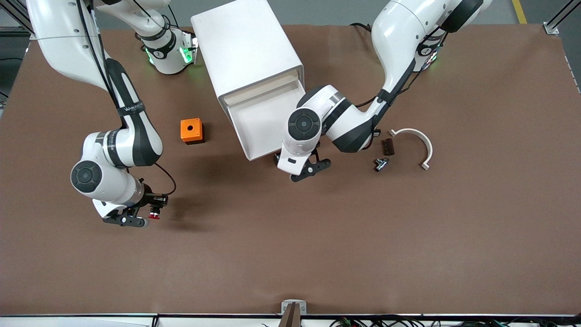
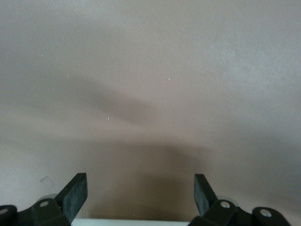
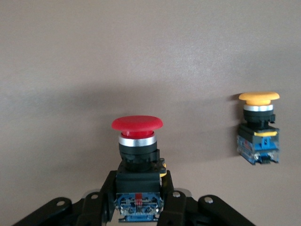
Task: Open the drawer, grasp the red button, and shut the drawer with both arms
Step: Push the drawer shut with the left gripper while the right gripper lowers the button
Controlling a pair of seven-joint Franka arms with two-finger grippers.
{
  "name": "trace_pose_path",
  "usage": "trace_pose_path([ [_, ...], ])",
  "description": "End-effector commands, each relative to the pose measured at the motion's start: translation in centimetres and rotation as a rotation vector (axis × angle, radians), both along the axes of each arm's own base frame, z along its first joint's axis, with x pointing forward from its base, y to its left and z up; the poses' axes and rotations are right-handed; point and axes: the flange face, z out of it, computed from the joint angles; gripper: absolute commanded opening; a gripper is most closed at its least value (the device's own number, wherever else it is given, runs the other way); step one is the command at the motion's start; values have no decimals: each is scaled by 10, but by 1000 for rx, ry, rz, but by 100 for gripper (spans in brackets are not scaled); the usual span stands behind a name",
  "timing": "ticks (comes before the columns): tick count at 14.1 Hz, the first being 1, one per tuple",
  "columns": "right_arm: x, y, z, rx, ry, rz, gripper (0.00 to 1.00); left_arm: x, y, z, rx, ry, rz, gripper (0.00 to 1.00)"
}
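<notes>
Brown matting covers the table point(image 1: 317, 236), and on it stands a white box-shaped cabinet point(image 1: 245, 45) whose uppermost shallow white drawer point(image 1: 261, 120) is pulled out toward the front camera, its inside bare. At the drawer's front edge, toward the left arm's end, sits the left gripper point(image 1: 305, 169); in its wrist view the black fingers point(image 2: 75, 195) stand spread wide with matting and a strip of the drawer's white edge between them. Over the matting toward the right arm's end of the table, the right gripper point(image 1: 144, 217) pinches the small push button with a round red cap point(image 3: 137, 123) by its black-and-blue body, cap pointing away from the wrist. The right wrist view also shows an alike button with an orange-yellow cap point(image 3: 258, 126) standing well apart from the held one. On the right arm's forearm a black band point(image 1: 131, 109) carries white lettering too small to read. An orange box with a hole in its top point(image 1: 191, 130) rests beside the drawer, toward the right arm's end. Toward the left arm's end lie a curved white bracket point(image 1: 420, 143), a small dark brown block point(image 1: 387, 146) and a little metal fitting point(image 1: 381, 164).
</notes>
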Motion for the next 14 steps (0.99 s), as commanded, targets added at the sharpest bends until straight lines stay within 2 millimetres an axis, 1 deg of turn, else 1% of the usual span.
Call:
trace_pose_path([
  [1, 5, -12, -24, -24, -21, 23, 1, -19, -14, 4, 6, -12, -27, 100],
  [2, 5, -12, -28, -32, -26, 33, 1, -25, -20, 4, 6, -12, -37, 100],
  [4, 6, -20, -31, -34, -27, 34, 1, -36, -29, 0, 9, -6, -57, 100],
  [6, 8, -29, -39, -33, -34, 41, 1, -52, -42, -1, -1, 9, -74, 100],
  [8, 8, -38, -43, -31, -32, 43, 1, -57, -47, -1, -12, 27, -72, 100],
  [10, 6, -42, -46, -32, -23, 37, 2, -64, -52, 0, -35, 57, -62, 100],
  [11, 3, -44, -50, -32, -14, 36, 2, -67, -55, 2, -49, 74, -54, 100],
  [14, -2, -40, -54, -28, -1, 38, 2, -77, -63, 2, -81, 120, -39, 100],
])
